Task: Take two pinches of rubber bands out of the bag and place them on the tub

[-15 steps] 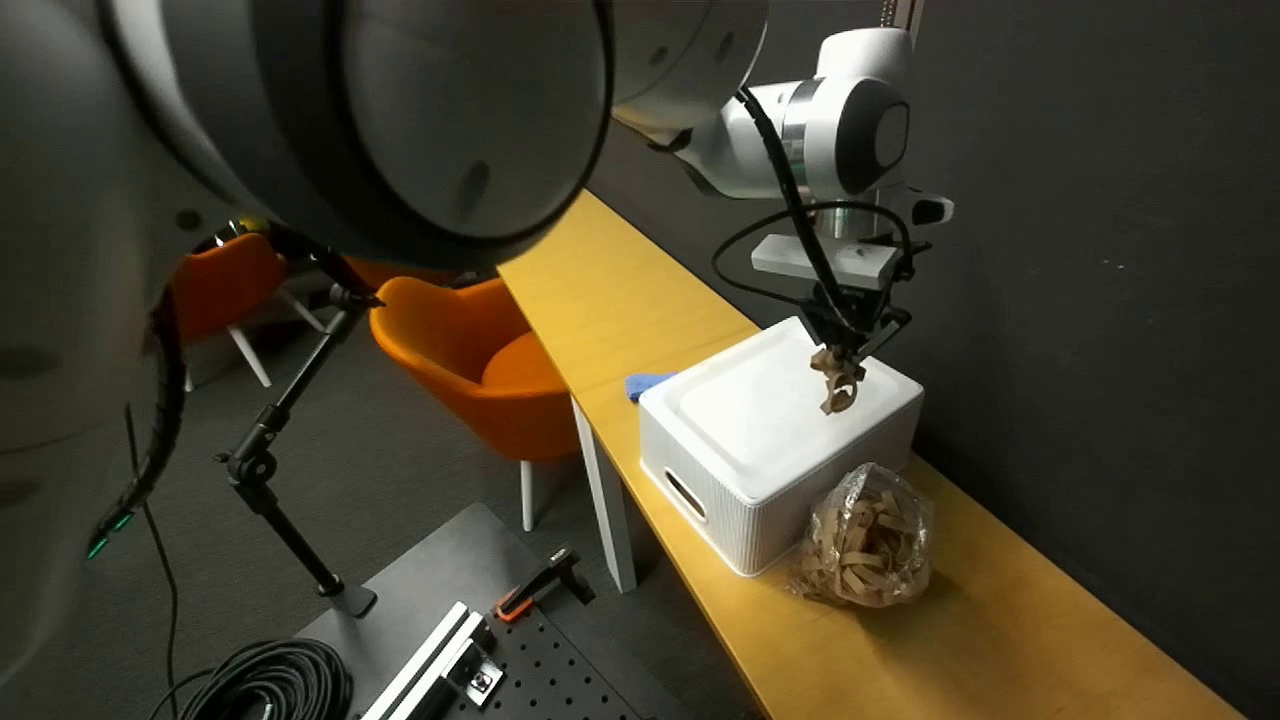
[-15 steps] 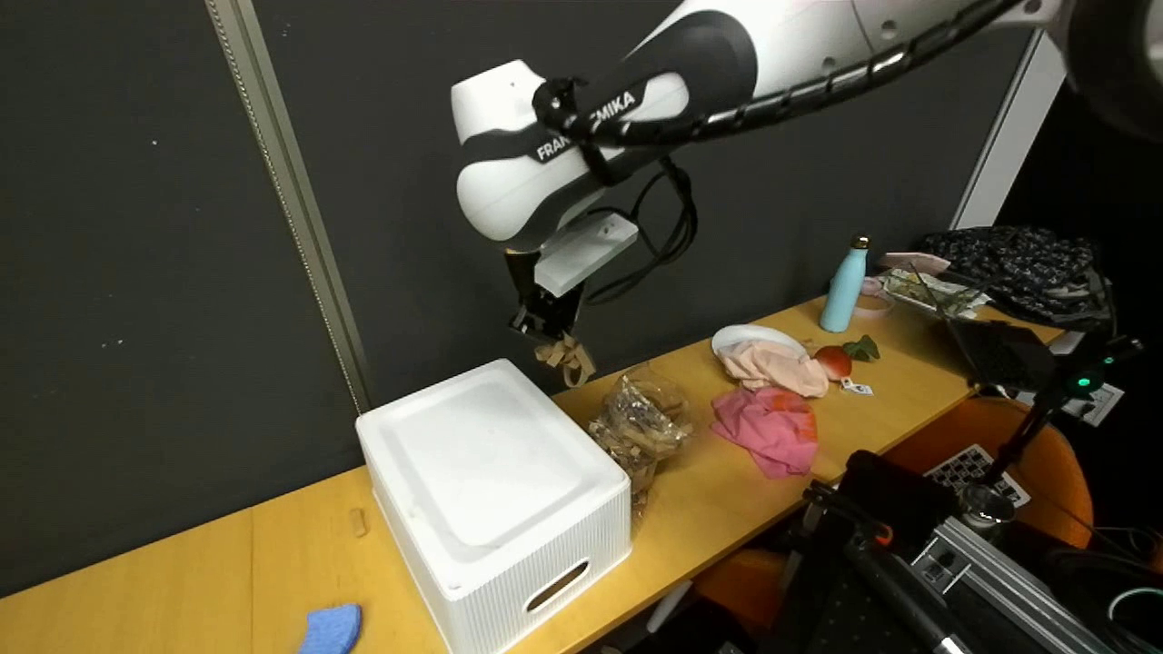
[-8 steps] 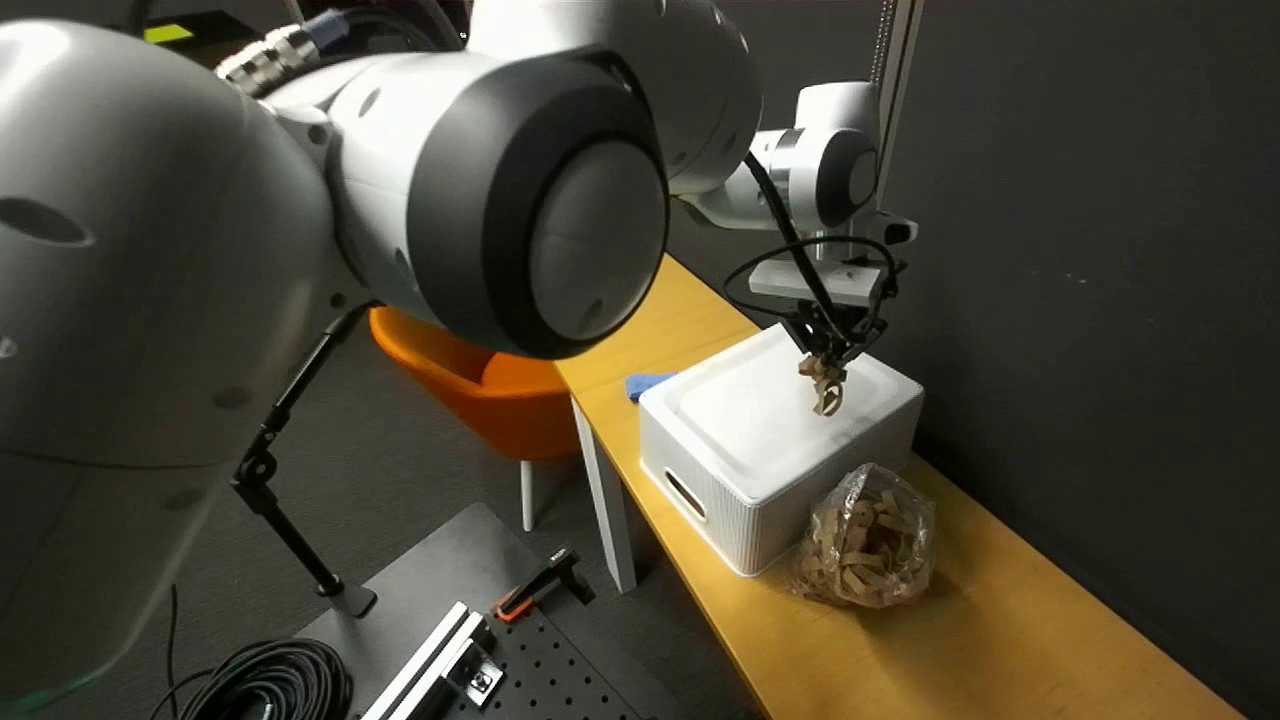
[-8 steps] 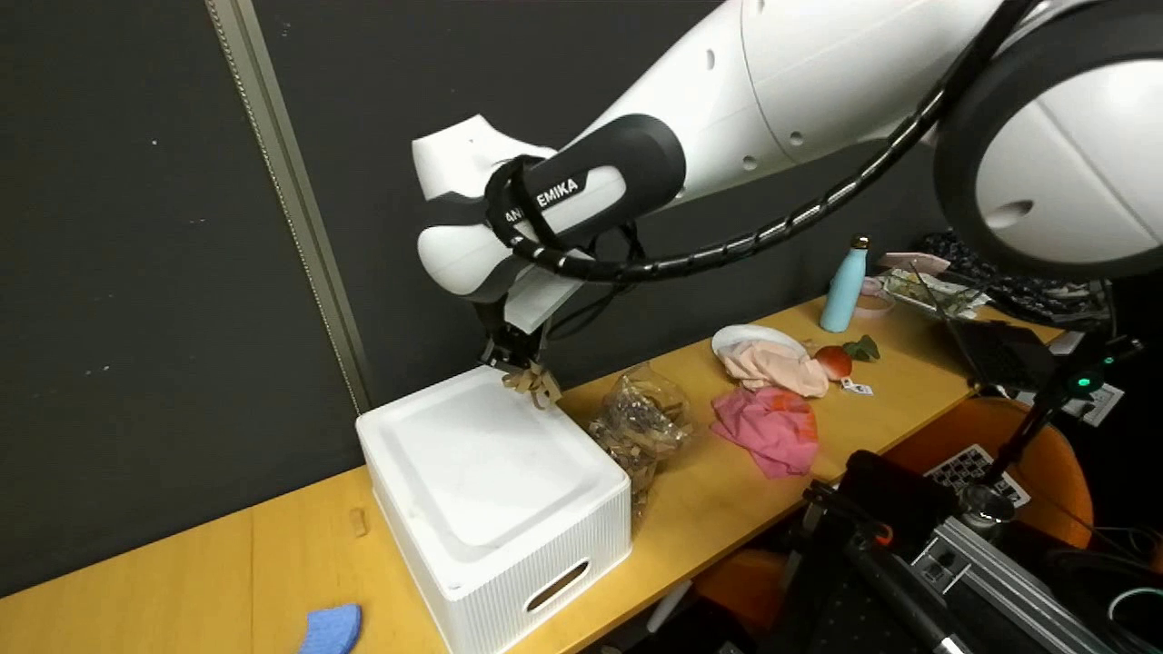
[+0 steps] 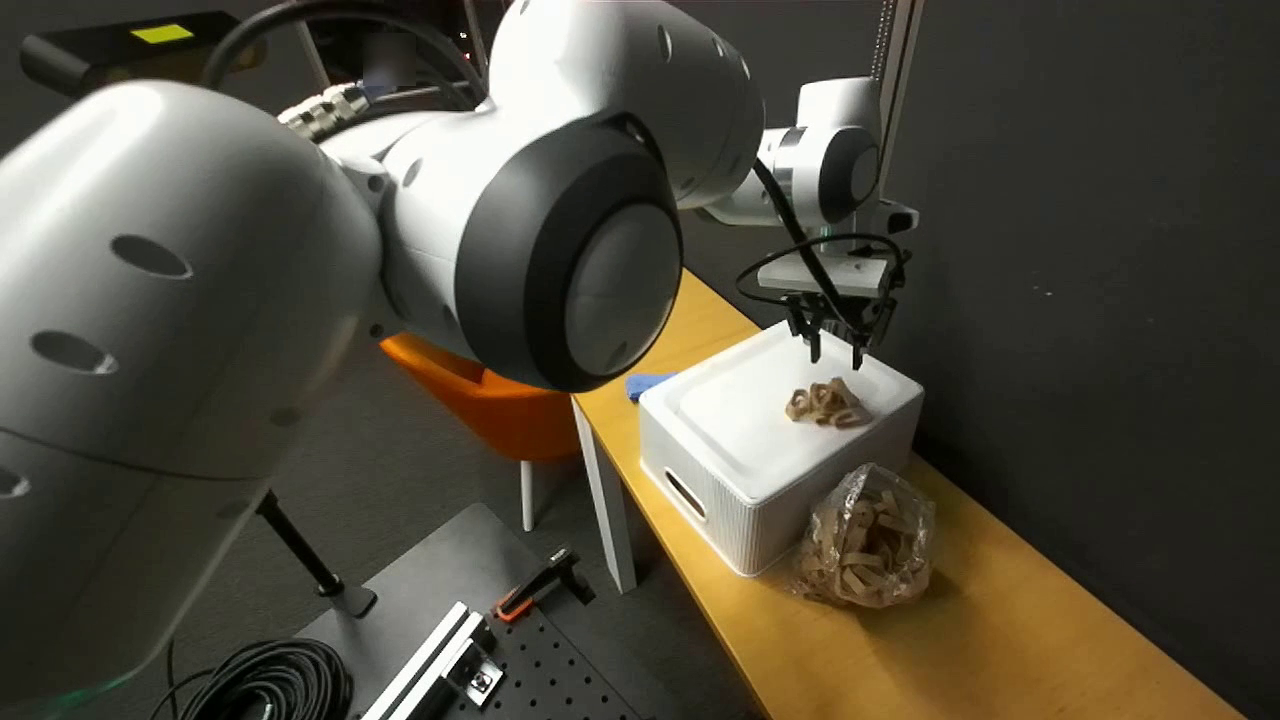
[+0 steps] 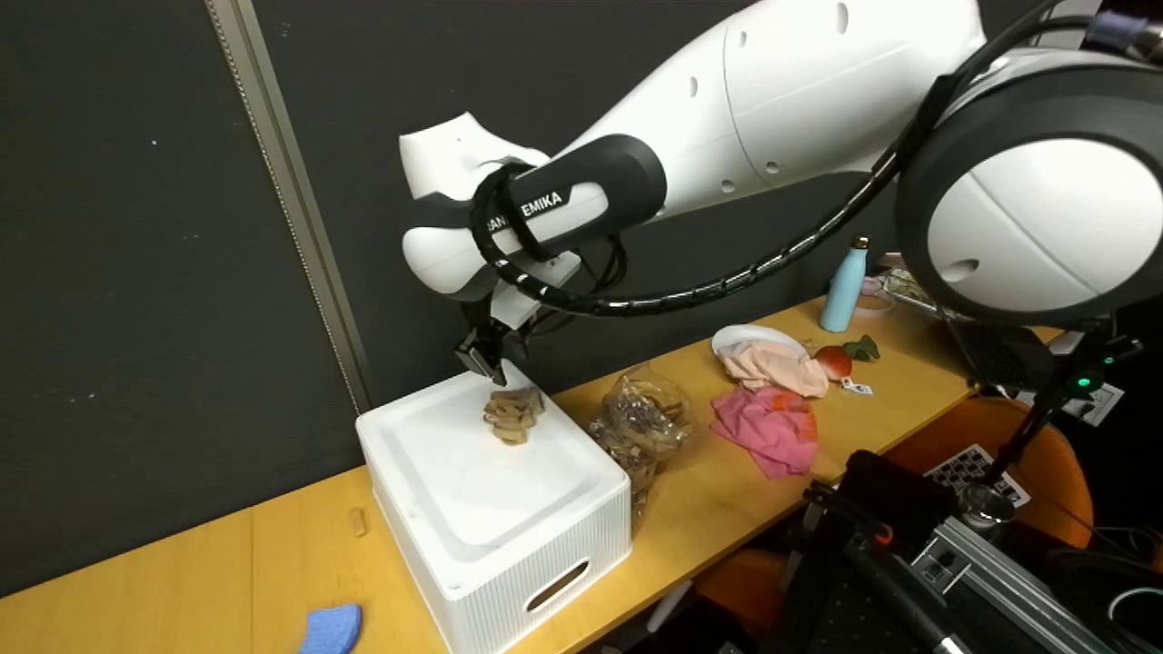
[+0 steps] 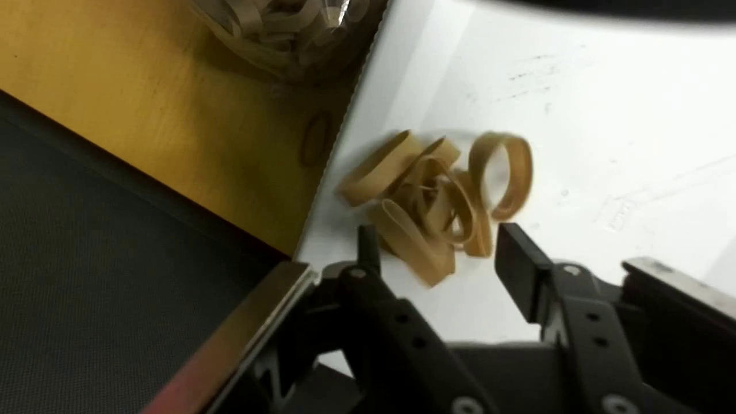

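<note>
"Working outward from your gripper (image 7: 441, 253), how does the job stand?"

"Fingers (image 7: 521, 264) wide apart, nothing held. Just below and, as far as I can see from here, clear of them: a loose clump of bands (image 6: 513, 414) on top of the tub (image 5: 735, 420), near one edge."

"So, one pinch or two?"

"One, I judge; it is a single clump, though I cannot rule out that both lie in it. By that count, half the task is done."

"And the bag (image 6: 641, 422)?"

"On the table (image 5: 980, 630), just beside the tub, with many more bands inside. What I have left, then: go to it, take a second pinch, and release that on the tub next to the first."

"Anything farther off?"

"A tan scrap (image 6: 358, 521) on the table, past the tub's side away from the bag; possibly a stray band, too small for me to tell. Well beyond the bag, a pale blue bottle (image 6: 845, 286), no part of the work."
</note>
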Motion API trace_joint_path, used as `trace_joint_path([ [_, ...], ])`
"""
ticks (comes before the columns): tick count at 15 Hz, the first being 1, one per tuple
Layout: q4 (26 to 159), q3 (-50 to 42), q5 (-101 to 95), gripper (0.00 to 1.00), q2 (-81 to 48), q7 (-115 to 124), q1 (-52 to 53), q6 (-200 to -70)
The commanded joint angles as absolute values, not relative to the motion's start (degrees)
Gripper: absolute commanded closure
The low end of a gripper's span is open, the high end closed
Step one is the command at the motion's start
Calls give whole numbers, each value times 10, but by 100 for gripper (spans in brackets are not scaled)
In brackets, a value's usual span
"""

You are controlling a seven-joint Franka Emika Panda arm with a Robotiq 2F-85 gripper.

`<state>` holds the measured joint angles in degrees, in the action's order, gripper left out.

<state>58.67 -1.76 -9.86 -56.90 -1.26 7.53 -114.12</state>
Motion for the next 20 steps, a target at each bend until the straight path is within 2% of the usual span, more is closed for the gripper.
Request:
trace_joint_path([
  [1,545,-10,-89,11,-581,-25,65,-1116],
  [3,541,-11,-86,1,-577,-22,61,-1105],
  [10,603,-32,-92,1,-509,28,52,-996],
  [12,649,-40,-94,25,-473,51,52,-982],
  [20,874,-57,-141,85,-317,157,65,-1011],
])
